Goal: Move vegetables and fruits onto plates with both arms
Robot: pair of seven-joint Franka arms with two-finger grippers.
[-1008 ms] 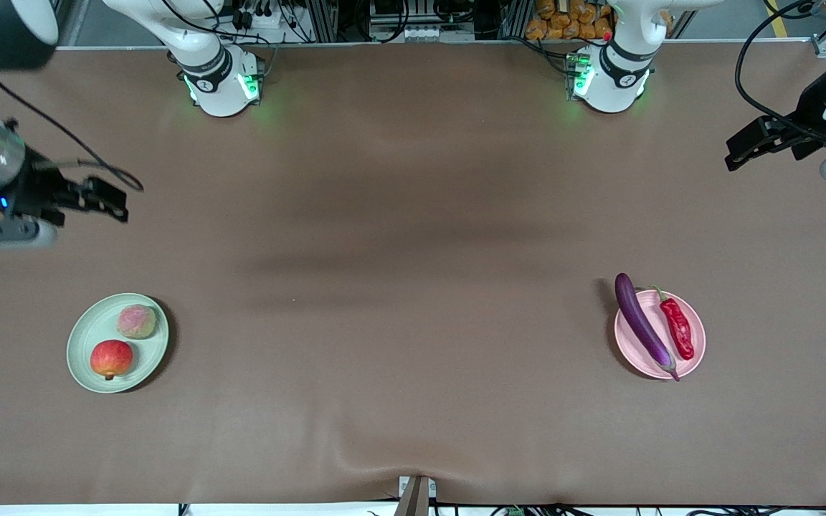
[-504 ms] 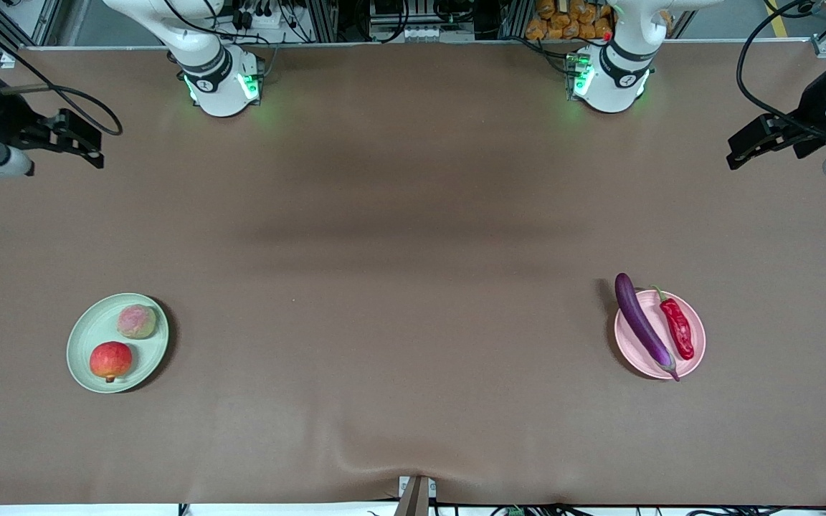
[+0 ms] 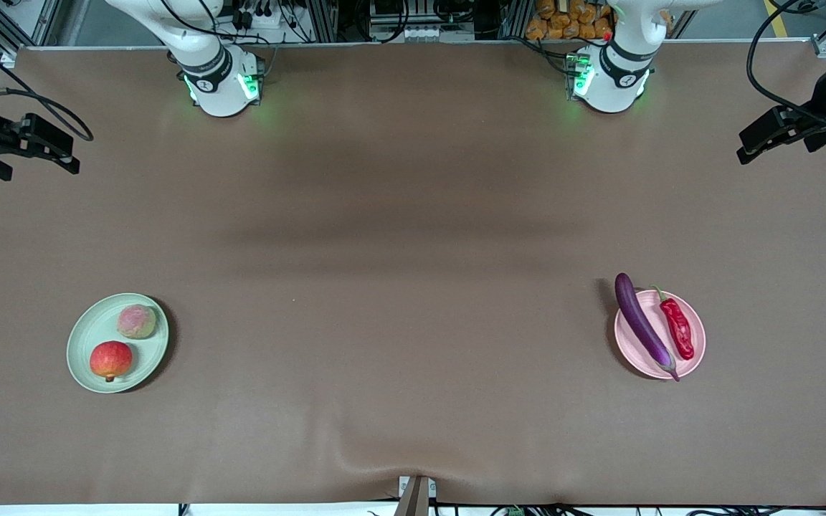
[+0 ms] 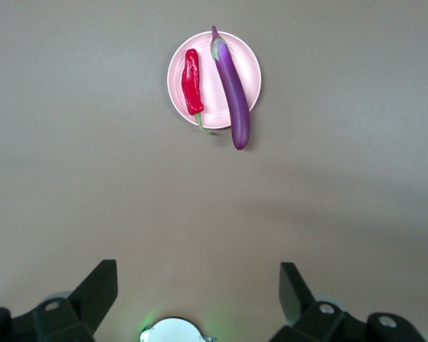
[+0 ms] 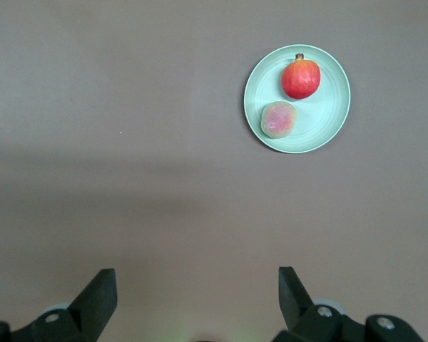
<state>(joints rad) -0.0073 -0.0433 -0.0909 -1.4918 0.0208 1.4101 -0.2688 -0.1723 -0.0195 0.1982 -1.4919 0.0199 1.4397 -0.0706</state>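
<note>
While both arms are hanging high over the table's ends, the front view is catching only the edges of them: the right gripper (image 3: pixel 62 152) over bare brown table (image 3: pixel 413 236) at the right arm's end, the left gripper (image 3: pixel 753 147) over the left arm's end. Jaw state is reading poorly there; each wrist view is showing its own fingers (image 4: pixel 100 288) (image 5: pixel 100 292) spread wide apart, holding nothing.

The green plate (image 3: pixel 90 333) is sitting toward the right arm's end, carrying the peach (image 3: pixel 136 321) and, nearer the front camera, the pomegranate (image 3: pixel 111 360). The right wrist view is showing the pomegranate's dark stem nub.

The pink plate (image 3: pixel 696 337) is sitting toward the left arm's end. The chili pepper (image 3: pixel 677 328) is lying on it; the eggplant (image 3: pixel 642 326) is lying across it, overhanging the rim at both ends. The left wrist view is showing the eggplant's green cap (image 4: pixel 217 48).
</note>
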